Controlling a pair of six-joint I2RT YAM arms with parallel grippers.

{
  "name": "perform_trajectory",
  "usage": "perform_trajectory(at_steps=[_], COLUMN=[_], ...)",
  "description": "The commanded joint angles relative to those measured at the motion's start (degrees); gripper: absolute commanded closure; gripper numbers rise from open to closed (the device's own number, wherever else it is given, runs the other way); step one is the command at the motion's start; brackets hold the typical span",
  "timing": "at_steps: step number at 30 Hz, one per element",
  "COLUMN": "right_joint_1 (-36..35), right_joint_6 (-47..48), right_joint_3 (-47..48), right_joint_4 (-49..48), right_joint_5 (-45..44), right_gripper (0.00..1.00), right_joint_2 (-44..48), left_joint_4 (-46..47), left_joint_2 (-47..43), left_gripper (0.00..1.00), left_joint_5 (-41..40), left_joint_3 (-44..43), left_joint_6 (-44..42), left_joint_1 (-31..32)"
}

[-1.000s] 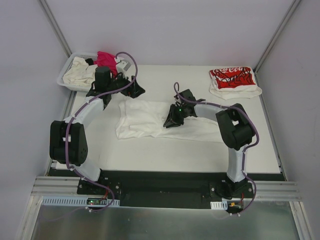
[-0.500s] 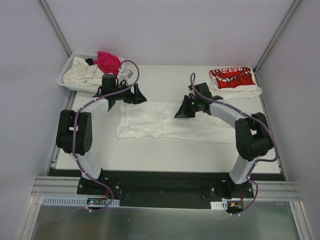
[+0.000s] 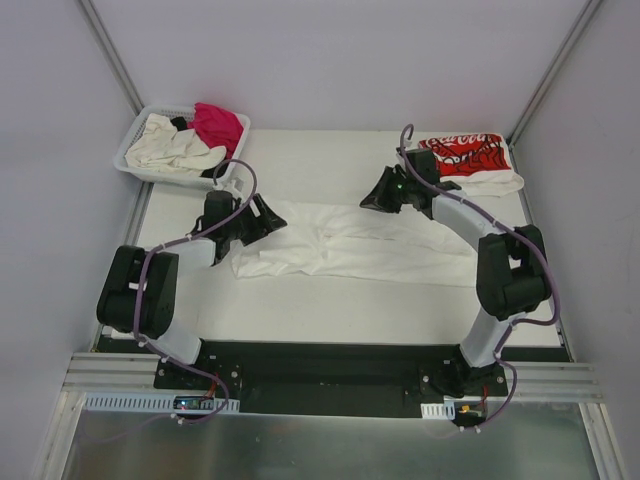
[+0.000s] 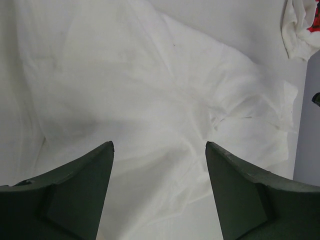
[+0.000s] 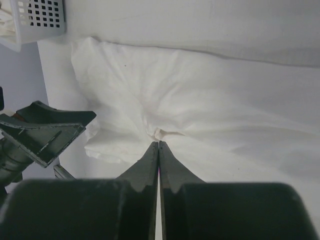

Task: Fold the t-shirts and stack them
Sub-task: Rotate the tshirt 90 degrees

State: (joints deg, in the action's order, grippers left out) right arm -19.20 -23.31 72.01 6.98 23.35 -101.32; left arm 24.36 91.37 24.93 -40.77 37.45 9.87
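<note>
Top view: white shirt (image 3: 340, 245) spread mid-frame; folded printed shirt (image 3: 465, 160) upper right. My right gripper (image 3: 372, 197) sits at white shirt's upper edge, left gripper (image 3: 265, 213) over its left end.

Left wrist: jaws wide apart, nothing between them. If I lift right side alone, cloth likely drags and bunches.

Right wrist: jaws shut on nothing, above white shirt. Thin pinch, I judge: may slip out, or catch one layer only.

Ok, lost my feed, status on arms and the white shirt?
Left fingers open over white t-shirt, left end. Right fingers shut, holding nothing. Shirt lies spread, wrinkled. Nothing in the way.
</note>
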Motion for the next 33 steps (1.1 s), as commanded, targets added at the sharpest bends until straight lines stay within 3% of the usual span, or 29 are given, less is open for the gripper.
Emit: perform_trajectory(at_steps=[1,10,16,24,33], right_joint_1=[1.7,5.9,7.5,9.3,11.7], right_joint_6=[-0.9,-3.1,-1.3,-0.8,-3.3], right_joint_3=[-0.3,-3.4,-3.5,-5.0,-5.6], right_joint_4=[-2.8,-5.4,-5.7,-8.8,-10.7], right_joint_5=[0.0,1.5,-2.3,-3.6,-2.1], right_gripper=[0.96,0.95,0.92,0.89,0.89], right_joint_2=[2.8,9.2,13.2,13.8,16.8], left_joint_4=[4.5,8.1,8.6,-5.0,-7.4], left_joint_2=[-5.9,-1.8,2.5,3.3,11.9], left_gripper=[0.27,0.27,0.27,0.24,0.24], left_joint_5=[-10.2,-14.2,-15.5,-24.0,-22.9], left_joint_3=[3.3,2.4,0.3,-5.0,-14.1], left_joint_6=[7.5,10.1,13.3,9.0,8.3], left_joint_1=[1.8,1.7,1.7,1.7,1.6])
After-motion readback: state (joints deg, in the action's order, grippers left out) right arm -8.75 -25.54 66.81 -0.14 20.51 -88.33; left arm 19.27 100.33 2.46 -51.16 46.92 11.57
